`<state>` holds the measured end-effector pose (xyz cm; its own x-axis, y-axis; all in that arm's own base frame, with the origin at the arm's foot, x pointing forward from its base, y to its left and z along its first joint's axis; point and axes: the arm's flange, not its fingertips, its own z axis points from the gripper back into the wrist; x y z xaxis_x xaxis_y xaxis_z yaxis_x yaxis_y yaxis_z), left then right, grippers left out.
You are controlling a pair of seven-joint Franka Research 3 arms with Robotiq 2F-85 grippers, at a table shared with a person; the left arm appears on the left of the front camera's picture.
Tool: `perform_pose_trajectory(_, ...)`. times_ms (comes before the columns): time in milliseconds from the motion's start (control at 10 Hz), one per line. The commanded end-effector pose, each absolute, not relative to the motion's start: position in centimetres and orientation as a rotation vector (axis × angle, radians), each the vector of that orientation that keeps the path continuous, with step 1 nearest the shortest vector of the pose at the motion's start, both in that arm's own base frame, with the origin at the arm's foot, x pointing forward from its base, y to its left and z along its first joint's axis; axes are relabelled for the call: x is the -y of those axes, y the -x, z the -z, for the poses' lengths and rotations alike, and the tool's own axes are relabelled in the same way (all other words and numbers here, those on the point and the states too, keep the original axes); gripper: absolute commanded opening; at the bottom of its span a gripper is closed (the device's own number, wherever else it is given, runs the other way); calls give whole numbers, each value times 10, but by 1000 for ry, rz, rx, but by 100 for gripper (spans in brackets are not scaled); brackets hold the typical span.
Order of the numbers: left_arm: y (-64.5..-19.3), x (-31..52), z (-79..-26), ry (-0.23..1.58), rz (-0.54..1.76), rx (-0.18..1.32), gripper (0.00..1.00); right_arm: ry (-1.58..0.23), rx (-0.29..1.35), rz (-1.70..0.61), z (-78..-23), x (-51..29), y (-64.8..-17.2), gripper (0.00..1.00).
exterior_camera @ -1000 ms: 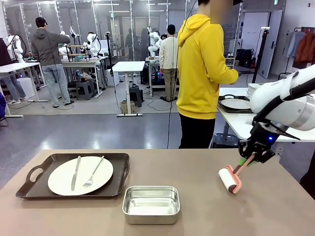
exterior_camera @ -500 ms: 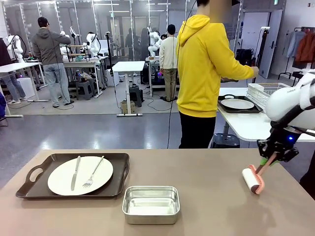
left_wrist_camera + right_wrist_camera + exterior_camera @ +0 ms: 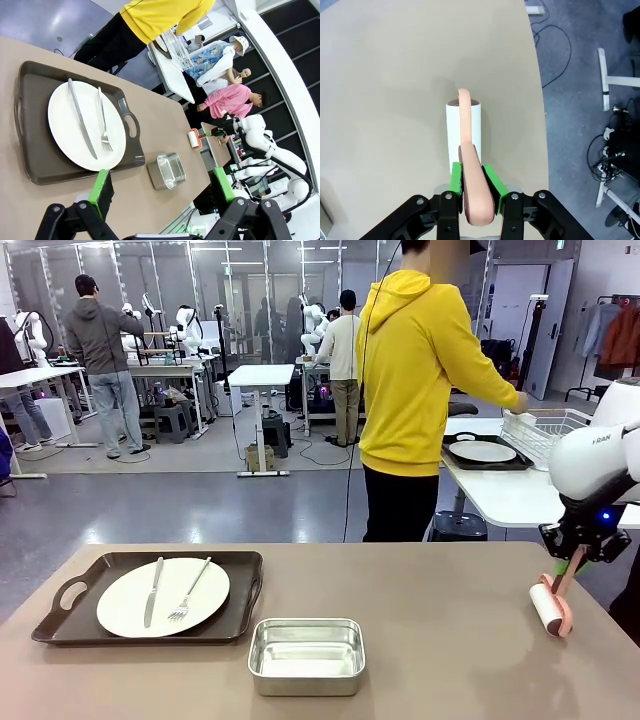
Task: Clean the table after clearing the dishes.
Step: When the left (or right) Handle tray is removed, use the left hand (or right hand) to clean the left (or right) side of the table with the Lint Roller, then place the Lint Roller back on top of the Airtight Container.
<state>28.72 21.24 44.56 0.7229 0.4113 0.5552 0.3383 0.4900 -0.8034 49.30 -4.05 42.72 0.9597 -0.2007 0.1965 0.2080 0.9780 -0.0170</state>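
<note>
On the table (image 3: 420,600) at the left sits a dark tray (image 3: 60,625) holding a white plate (image 3: 125,605) with a knife and fork. Another plate on a tray (image 3: 482,452) rests on the white side table. My right gripper (image 3: 570,562) is shut on the pink handle of a lint roller (image 3: 547,608), whose white roll hangs above the tabletop near the right edge. In the right wrist view the handle (image 3: 472,190) sits between the green pads and the roll (image 3: 451,127) hangs above the table (image 3: 385,75). My left gripper (image 3: 162,185) hovers open facing the plate (image 3: 62,120).
A small steel pan (image 3: 306,655) stands at the front middle, right of the tray. A person in a yellow hoodie (image 3: 415,370) stands behind the far edge, reaching toward a wire dish rack (image 3: 545,430). The right table edge (image 3: 540,100) runs close beside the roller.
My right gripper has carried the lint roller rightward above the tabletop, close to the right edge. The person's arm has stretched toward the dish rack. Tray and pan stay put.
</note>
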Motion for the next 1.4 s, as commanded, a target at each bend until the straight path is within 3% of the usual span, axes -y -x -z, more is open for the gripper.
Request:
perform_pose_trajectory(0, -288, -216, -448, 1104, -39, 818, 100, 37, 237, 199, -449, 24, -485, 23)
perform_pose_trajectory(400, -288, -216, -448, 1104, -39, 818, 100, 153, 337, 38, -503, -22, -450, 23)
perform_pose_trajectory(1300, -288, -216, -448, 1104, -39, 818, 100, 110, 323, 50, -500, -17, -466, 23)
